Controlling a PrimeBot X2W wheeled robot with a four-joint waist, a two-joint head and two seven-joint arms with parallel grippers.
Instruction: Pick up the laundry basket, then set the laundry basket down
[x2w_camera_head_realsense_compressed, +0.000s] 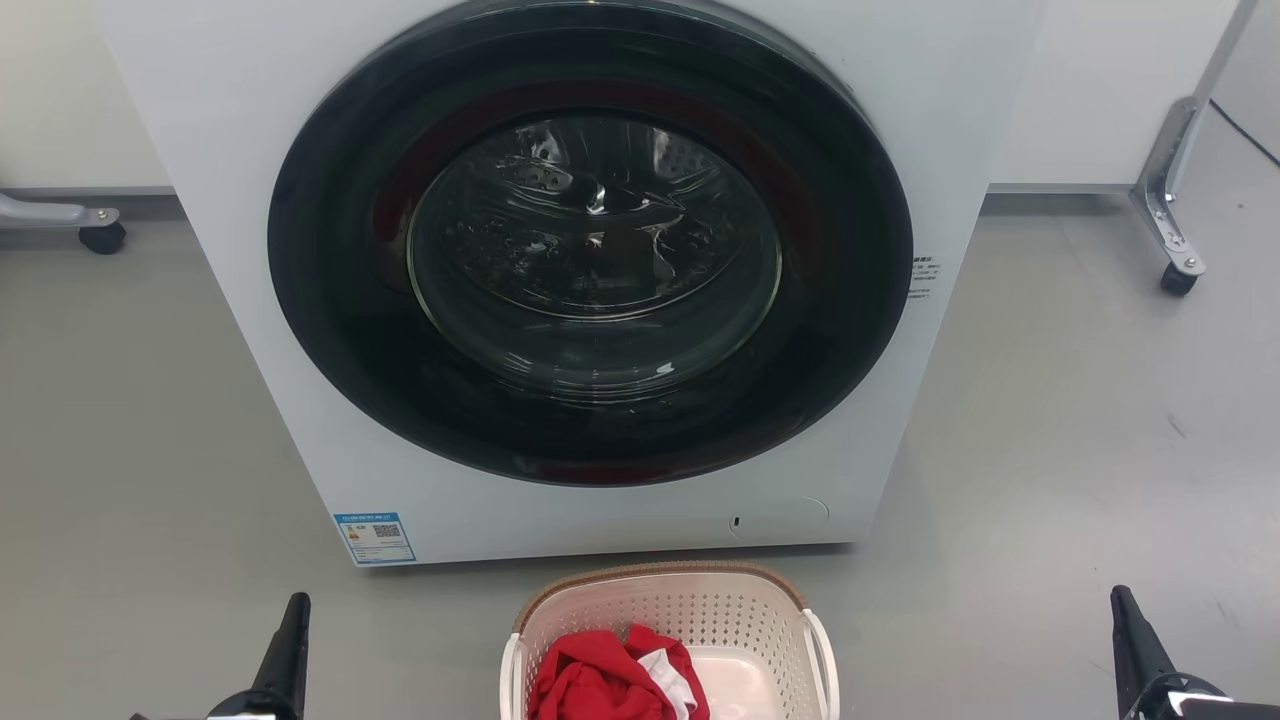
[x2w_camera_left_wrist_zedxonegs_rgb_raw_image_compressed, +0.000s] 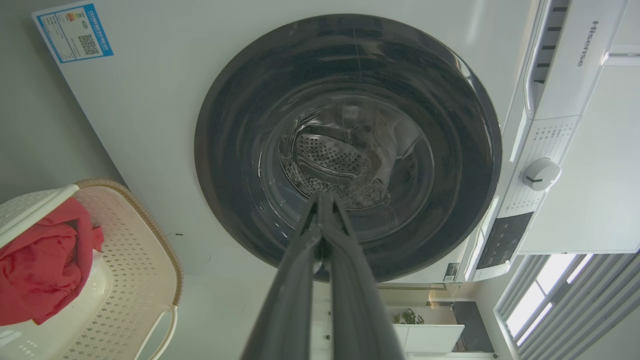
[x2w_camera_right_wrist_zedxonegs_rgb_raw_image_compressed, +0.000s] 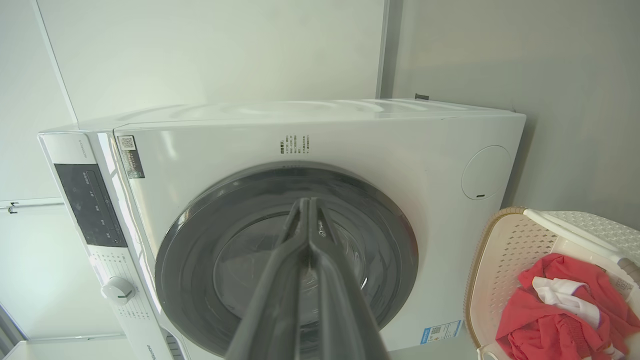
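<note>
The laundry basket (x2w_camera_head_realsense_compressed: 715, 608) is cream-white and perforated, with a brown woven rim and white side handles. It stands on the floor at the bottom centre of the head view, just in front of the washing machine (x2w_camera_head_realsense_compressed: 230, 120), and holds red and white clothes (x2w_camera_head_realsense_compressed: 610, 680). My left gripper (x2w_camera_head_realsense_compressed: 290, 625) is far to its left and my right gripper (x2w_camera_head_realsense_compressed: 1128, 625) far to its right, neither touching it. In the left wrist view the left gripper (x2w_camera_left_wrist_zedxonegs_rgb_raw_image_compressed: 324, 200) is shut and empty, the basket (x2w_camera_left_wrist_zedxonegs_rgb_raw_image_compressed: 135, 240) at lower left. The right gripper (x2w_camera_right_wrist_zedxonegs_rgb_raw_image_compressed: 306, 207) is likewise shut, the basket (x2w_camera_right_wrist_zedxonegs_rgb_raw_image_compressed: 500, 250) at lower right.
The washing machine's round dark door (x2w_camera_head_realsense_compressed: 590, 240) is closed and faces me. A wheeled metal frame leg (x2w_camera_head_realsense_compressed: 1172, 220) stands at the right and another caster (x2w_camera_head_realsense_compressed: 102, 237) at the left. Grey floor (x2w_camera_head_realsense_compressed: 1080, 440) lies open on both sides of the machine.
</note>
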